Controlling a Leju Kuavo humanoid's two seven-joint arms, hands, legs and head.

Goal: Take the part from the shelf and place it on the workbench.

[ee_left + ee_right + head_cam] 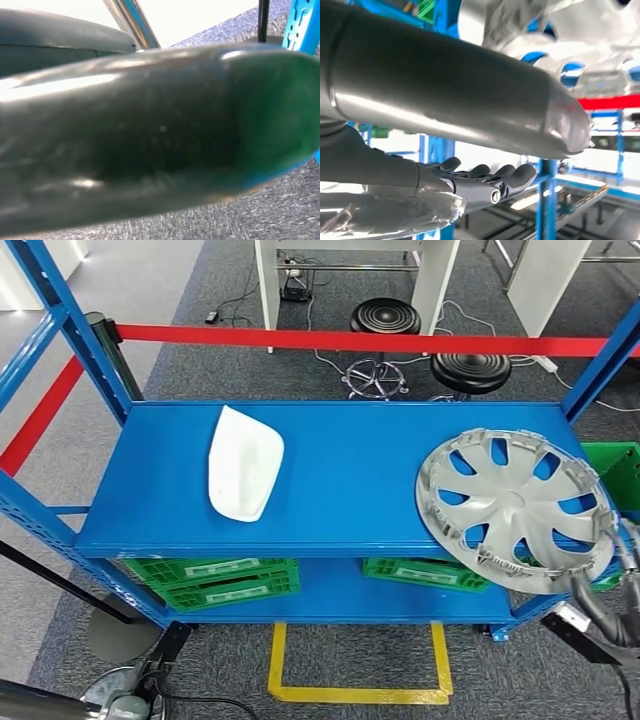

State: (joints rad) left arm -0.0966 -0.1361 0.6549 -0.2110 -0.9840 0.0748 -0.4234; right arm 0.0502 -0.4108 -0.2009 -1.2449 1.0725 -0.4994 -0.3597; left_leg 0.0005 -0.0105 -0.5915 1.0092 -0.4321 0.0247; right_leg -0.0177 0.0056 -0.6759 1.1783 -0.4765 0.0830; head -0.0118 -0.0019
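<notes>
Two parts show no readable writing: right hand (604, 605) fingers (508, 175) are at hubcap's rim; white cover (244, 463) lies apart.

Beyond my blue rack, grey carpet (181, 300) runs to white table legs (267, 285), two black round stools (386, 315), a red barrier tape (340, 340) and yellow floor marking (361, 695).

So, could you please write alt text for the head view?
A silver hubcap overhangs the right front edge of a blue shelf, with the robot's right hand at its lower right rim. A white part lies on the shelf's left; green crates sit below.
</notes>
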